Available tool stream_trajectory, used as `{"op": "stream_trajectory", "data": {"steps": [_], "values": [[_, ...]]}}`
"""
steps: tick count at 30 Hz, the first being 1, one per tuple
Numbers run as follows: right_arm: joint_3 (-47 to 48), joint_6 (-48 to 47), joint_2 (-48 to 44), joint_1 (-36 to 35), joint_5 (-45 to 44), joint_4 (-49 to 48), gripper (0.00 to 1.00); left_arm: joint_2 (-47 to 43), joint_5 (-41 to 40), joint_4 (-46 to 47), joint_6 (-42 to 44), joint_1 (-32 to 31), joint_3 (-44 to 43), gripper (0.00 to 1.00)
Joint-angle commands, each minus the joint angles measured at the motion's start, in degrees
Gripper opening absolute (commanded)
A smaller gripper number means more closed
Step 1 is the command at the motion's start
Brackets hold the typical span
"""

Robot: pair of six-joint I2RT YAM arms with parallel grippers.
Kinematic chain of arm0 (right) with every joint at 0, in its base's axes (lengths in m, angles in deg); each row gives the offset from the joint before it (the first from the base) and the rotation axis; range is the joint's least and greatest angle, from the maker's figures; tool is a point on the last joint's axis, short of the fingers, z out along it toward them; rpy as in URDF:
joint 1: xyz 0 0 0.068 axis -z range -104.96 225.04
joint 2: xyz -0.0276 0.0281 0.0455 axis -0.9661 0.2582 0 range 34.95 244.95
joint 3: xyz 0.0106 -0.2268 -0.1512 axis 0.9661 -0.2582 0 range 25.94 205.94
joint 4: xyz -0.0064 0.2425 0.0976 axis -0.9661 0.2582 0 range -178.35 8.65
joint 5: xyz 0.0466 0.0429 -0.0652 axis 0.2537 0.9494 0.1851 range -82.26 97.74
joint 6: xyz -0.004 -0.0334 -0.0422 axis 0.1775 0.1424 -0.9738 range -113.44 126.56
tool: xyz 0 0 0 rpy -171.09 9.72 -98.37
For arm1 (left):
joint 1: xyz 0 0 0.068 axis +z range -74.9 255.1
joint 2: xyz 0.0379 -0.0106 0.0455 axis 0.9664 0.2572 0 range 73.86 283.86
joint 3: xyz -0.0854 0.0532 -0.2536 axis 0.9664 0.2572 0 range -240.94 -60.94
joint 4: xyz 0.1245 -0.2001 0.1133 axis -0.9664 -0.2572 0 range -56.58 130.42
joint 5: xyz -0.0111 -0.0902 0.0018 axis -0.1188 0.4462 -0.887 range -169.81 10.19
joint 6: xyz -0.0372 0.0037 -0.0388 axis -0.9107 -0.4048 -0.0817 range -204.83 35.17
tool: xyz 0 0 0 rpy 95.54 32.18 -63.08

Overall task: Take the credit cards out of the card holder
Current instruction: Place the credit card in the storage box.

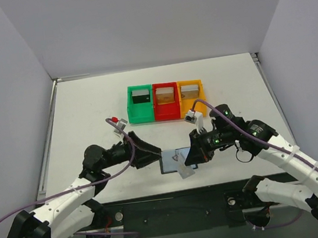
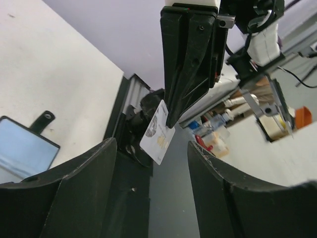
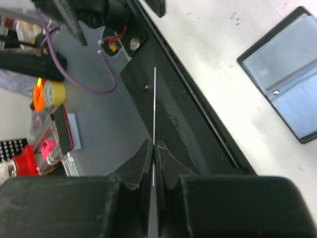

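White table [image 1: 87, 105] held the open card holder [image 1: 170, 160]; right gripper [image 3: 154, 148] pinched a card [image 2: 158, 133], left gripper [image 2: 151, 163] stood spread. Carrying it clear before releasing looked wise.

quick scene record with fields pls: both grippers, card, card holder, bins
left gripper: open, holding nothing, facing the right gripper
right gripper: shut on a white card
white card: pinched at one edge, hanging clear of the card holder
card holder: lying open on the table, neither gripper on it
cards left in holder: cannot tell
bins: green bin, red bin, orange bin, side by side at the far side of the table
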Motion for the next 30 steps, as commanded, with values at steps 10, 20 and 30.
{"op": "stream_trajectory", "data": {"steps": [10, 20, 30], "values": [[8.44, -5.09, 4.3, -9.82, -2.0, 7.87, 0.0, 4.16, 11.75, -0.55, 2.44, -4.87, -8.52, 0.59], [9.32, -5.71, 5.0, -10.53, -3.41, 7.96, 0.0, 4.25, 10.87, -8.54, 8.25, -11.03, -9.05, 0.57], [10.2, -6.24, 5.09, -10.79, -2.44, 8.57, 0.0, 2.23, 5.34, -13.65, 11.95, -10.33, -9.49, 0.59]]}}
